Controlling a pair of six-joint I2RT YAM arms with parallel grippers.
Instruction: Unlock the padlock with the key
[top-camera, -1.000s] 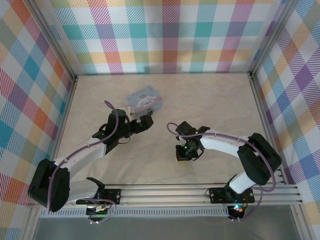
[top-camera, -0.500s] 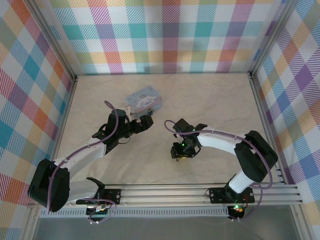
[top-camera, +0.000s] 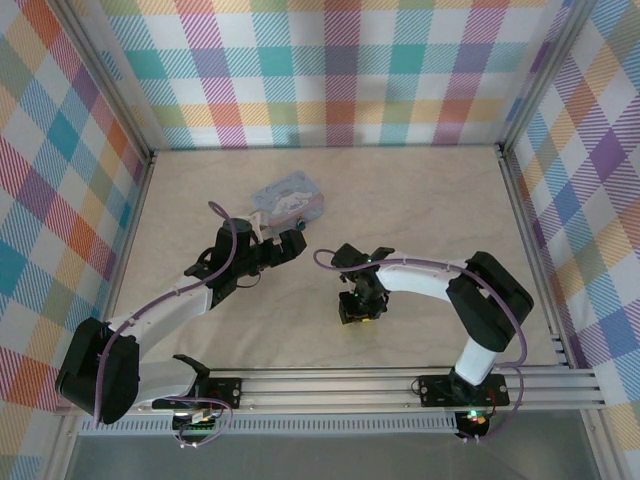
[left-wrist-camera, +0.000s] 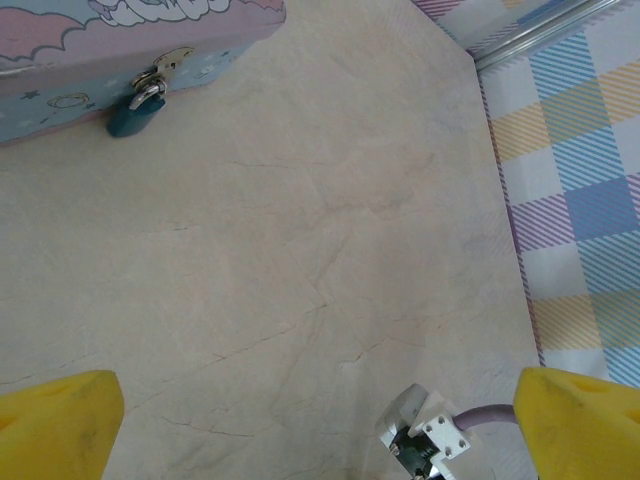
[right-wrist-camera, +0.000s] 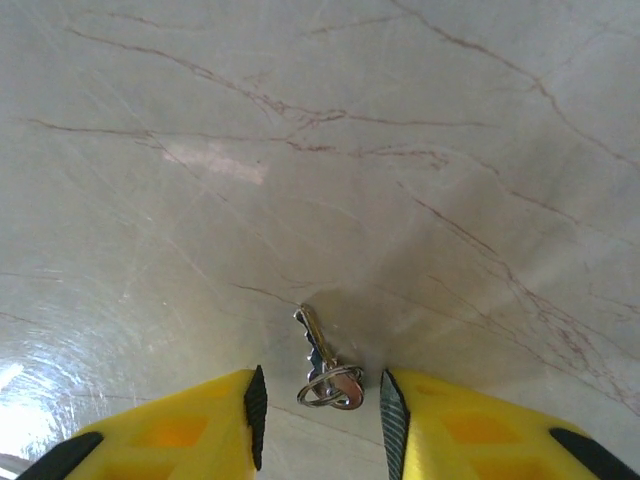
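Surface: pale beige marble-look table (top-camera: 430, 210) with thin brown veins and a soft sheen.
Surroundings: pastel plaid walls (top-camera: 330, 70) on three sides; an aluminium rail (top-camera: 340, 380) along the near edge carries both arm bases.
Tin: pale blue rectangular tin (top-camera: 288, 198) with a cartoon lid, lying slightly left of centre, just beyond the left gripper (top-camera: 291, 243).
Padlock: tiny padlock (left-wrist-camera: 133, 112) with a blue body, hanging against the tin's front wall; its thin silvery shackle (left-wrist-camera: 150, 86) passes through the tin's hasp.
Left gripper state: jaws spread wide, holding nothing; the yellow fingertips (left-wrist-camera: 55, 425) sit at the two lower corners of the left wrist view, with bare table between them and the padlock well ahead.
Key: small thin metal key (right-wrist-camera: 316, 345) on a wire ring (right-wrist-camera: 332, 388), lying flat on the table right of centre, well apart from the padlock.
Right gripper state: right gripper (right-wrist-camera: 320, 415) pointing down at the table, jaws apart; the ring lies between the yellow pads (right-wrist-camera: 170, 430), close to both but seemingly touching neither.
In the way: nothing lies between the fingers and the key.
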